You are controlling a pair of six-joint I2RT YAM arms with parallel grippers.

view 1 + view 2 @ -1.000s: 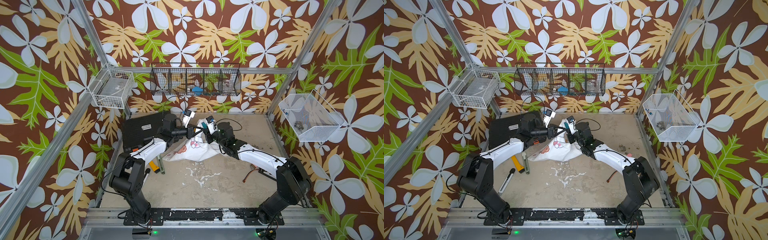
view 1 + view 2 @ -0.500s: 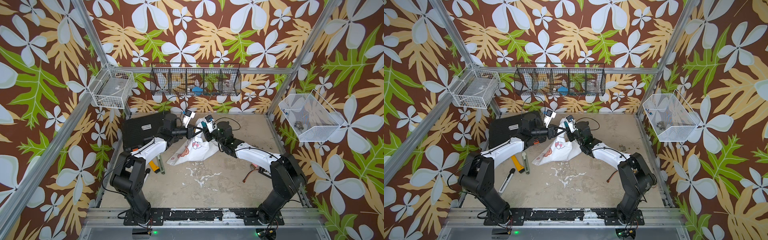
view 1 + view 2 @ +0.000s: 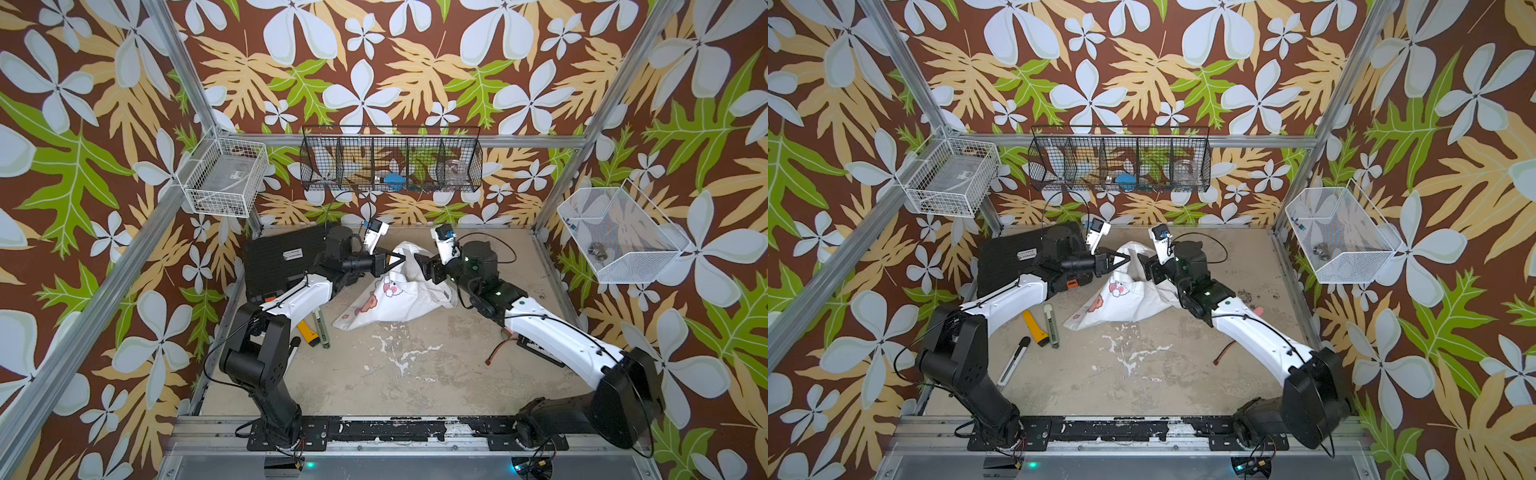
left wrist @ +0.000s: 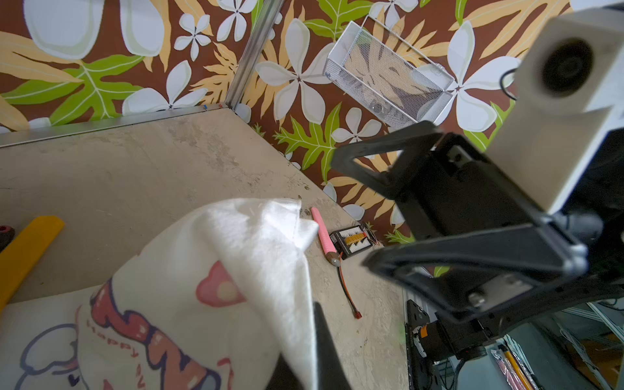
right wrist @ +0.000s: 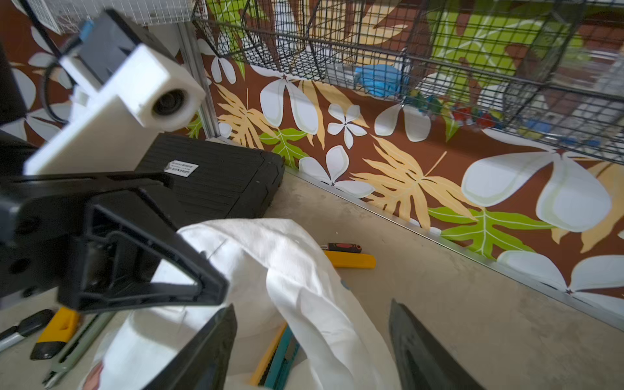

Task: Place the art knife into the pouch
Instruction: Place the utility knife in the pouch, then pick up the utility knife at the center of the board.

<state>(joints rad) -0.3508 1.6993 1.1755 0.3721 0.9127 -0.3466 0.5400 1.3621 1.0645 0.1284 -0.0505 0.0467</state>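
Pinching the raised edge of the pouch (image 3: 399,291), the left gripper (image 3: 401,260) is clamped on white cloth and holds that edge up off the floor. The rest of the pouch slumps on the floor, print facing up.

The right gripper (image 3: 422,266) is at the pouch's opposite side, just beside the lifted edge, with its jaws wide apart and gripping nothing. In the right wrist view, pouch cloth shows between them, not pinched.

The art knife (image 5: 275,361), yellow and teal, is directly under the right gripper and half covered by pouch cloth. Cannot tell if it is inside the pouch or just under a fold.

The black tool case (image 3: 282,257) is beside the pouch on the left arm's side, toward the back wall.

Three more cutters lie on the floor on that same side of the pouch, nearer the front:
- yellow cutter (image 3: 1034,328)
- grey-green cutter (image 3: 1052,326)
- black-and-white pen cutter (image 3: 1015,357)

On the right arm's side of the pouch:
- pink pencil (image 4: 324,236)
- small charger board (image 4: 353,238), just beside the pencil
- red-tipped cable (image 3: 1225,353), farther toward the front
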